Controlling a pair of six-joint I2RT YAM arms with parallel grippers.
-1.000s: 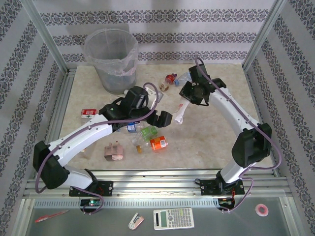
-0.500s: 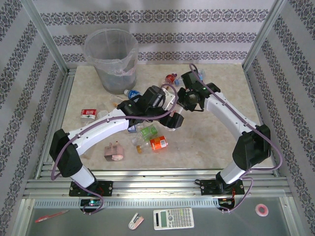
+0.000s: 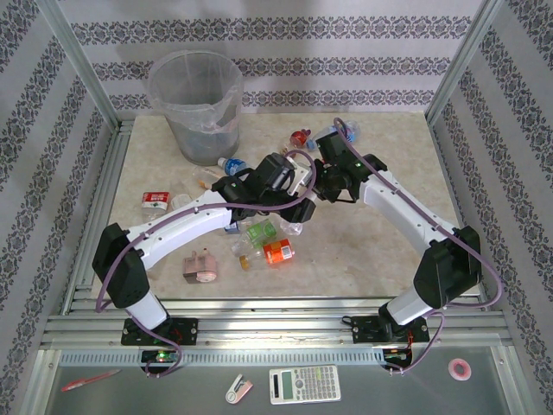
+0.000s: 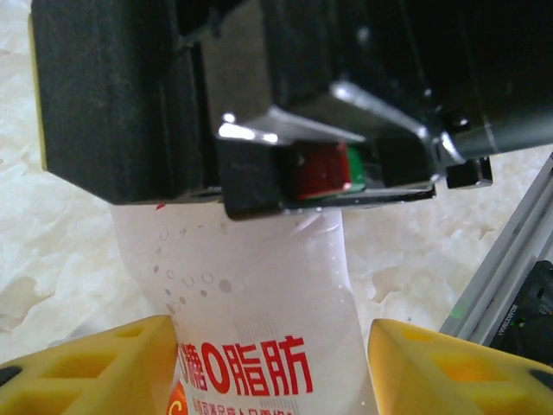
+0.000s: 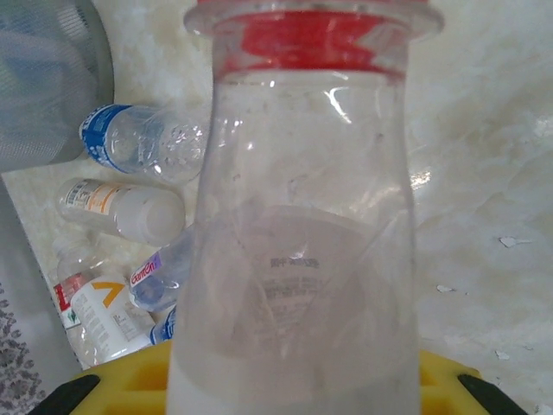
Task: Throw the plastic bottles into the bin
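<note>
A clear plastic bottle (image 5: 302, 259) with a red cap and a white label (image 4: 259, 311) hangs over the middle of the table. My right gripper (image 3: 326, 180) is shut on it. My left gripper (image 3: 302, 207) meets it from the left. Its yellow fingers (image 4: 95, 367) flank the label; the left one touches and the right one stands a sliver off. Loose bottles lie below: a green-label one (image 3: 259, 231), an orange one (image 3: 278, 252), a blue-capped one (image 3: 232, 164) and one at the back (image 3: 301, 137). The bin (image 3: 195, 104) stands at the back left.
A pink lumpy object (image 3: 200, 265) lies near the front left, and a red and white item (image 3: 155, 199) sits by the left rail. Aluminium frame rails and patterned walls close the table in. Several bottles (image 5: 121, 207) cluster between the arms and the bin (image 5: 43, 78).
My left arm has swung right to the bottle held by the right gripper, and its jaws have narrowed from wide open to close around the label. The right gripper has shifted slightly left.
</note>
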